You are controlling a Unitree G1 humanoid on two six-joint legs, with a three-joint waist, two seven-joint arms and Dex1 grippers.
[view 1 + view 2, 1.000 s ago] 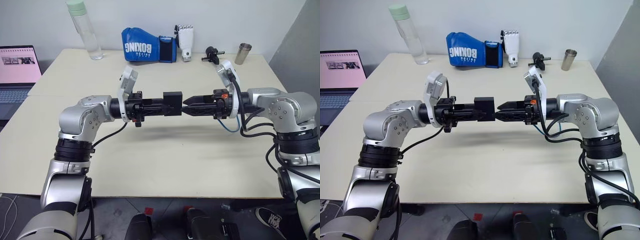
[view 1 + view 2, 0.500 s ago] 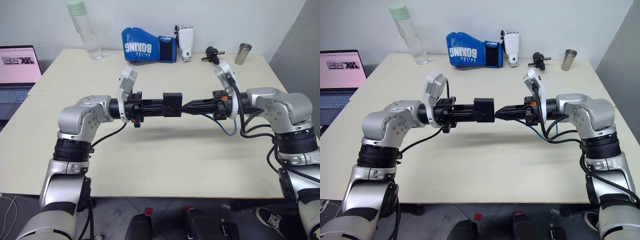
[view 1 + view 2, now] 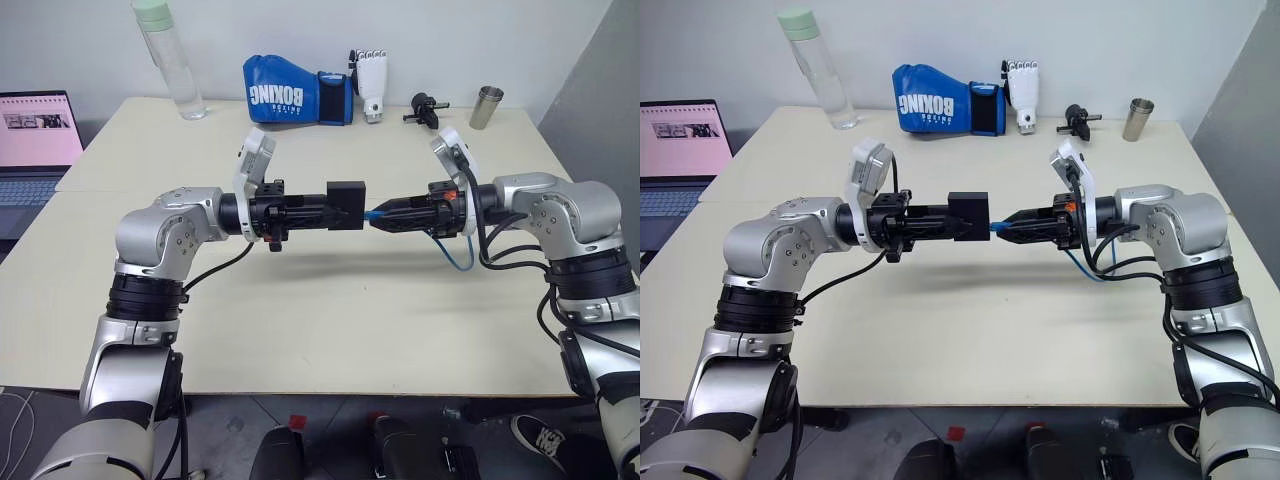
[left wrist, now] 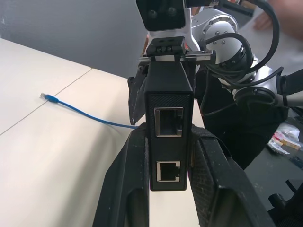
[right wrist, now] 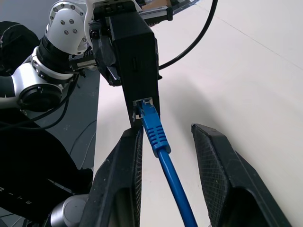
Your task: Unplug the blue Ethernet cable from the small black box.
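Left fingers (image 4: 208, 179) clamp the small black box (image 4: 168, 127); right fingers (image 5: 222, 175) flank the blue Ethernet cable (image 5: 158, 142).

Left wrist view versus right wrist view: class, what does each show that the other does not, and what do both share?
Left wrist: two empty ports on the small black box, the left gripper shut on it, the blue Ethernet cable ending in a free plug in the air above the table. Right wrist: the other plug in the box's edge, between the right gripper's open fingers. Both: box, cable, table.
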